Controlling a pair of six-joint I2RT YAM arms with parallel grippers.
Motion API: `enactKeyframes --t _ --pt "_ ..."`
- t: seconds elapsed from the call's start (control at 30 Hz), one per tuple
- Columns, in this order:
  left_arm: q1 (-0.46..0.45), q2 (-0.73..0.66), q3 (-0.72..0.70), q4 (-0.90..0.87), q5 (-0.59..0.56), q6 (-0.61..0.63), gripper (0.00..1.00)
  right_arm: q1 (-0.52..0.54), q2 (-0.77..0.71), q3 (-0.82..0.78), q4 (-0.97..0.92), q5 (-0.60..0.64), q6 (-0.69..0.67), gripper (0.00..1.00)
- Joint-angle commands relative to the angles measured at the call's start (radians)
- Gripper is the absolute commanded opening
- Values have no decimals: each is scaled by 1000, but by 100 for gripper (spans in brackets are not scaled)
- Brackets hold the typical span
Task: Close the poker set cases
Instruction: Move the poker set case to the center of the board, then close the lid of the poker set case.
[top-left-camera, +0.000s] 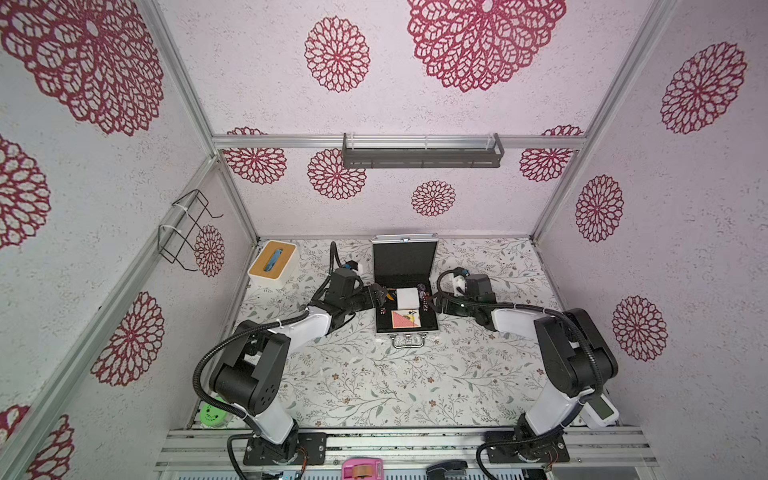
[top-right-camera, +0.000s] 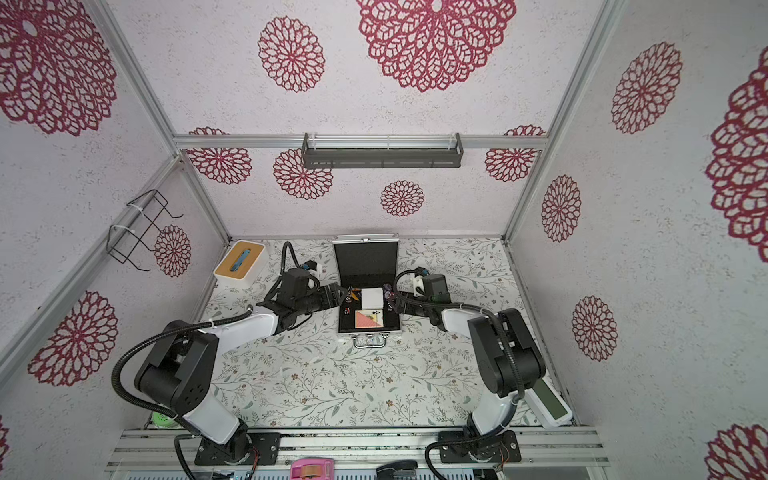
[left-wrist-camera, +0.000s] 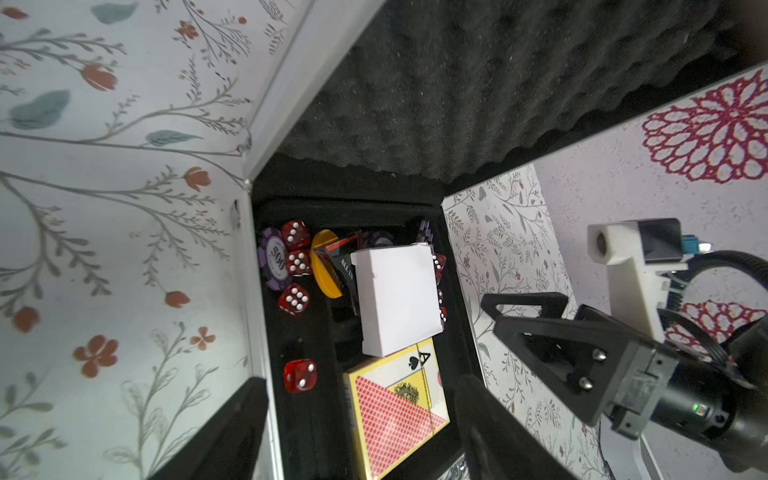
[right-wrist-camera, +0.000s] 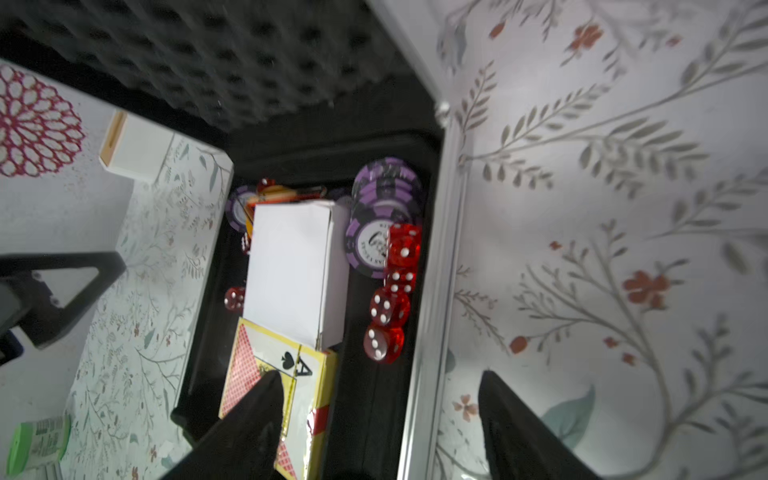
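Poker set case (top-left-camera: 407, 332) is found at mid back edge of the worktop (top-left-camera: 374, 382), lid (top-left-camera: 405, 257) stood upright. Left gripper (top-left-camera: 376, 296) and right gripper (top-left-camera: 434, 305) are held spread and empty at its two sides, down by the tray and not on the lid.

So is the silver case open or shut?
Open: the poker case has its lid standing upright, black foam showing, and red dice, purple chips and a card deck lie uncovered inside.
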Motion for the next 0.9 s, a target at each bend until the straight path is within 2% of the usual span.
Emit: enactKeyframes --t 0.0,0.23,0.4,0.6,0.87 --pt "37 -37 -73 69 0 -17 78 -39 -97 62 -70 -41 -51 78" --pt "51 -69 -170 167 25 -41 80 -110 -155 229 -192 -109 -103 82" --pt "58 -67 -227 233 32 -60 84 -140 -90 384 -226 -185 -103 83" --pt "81 -58 -293 330 55 -99 84 -143 3 529 -154 -293 -4 84" --pt "102 -25 -309 369 85 -104 83 -136 118 676 -198 -363 54 76"
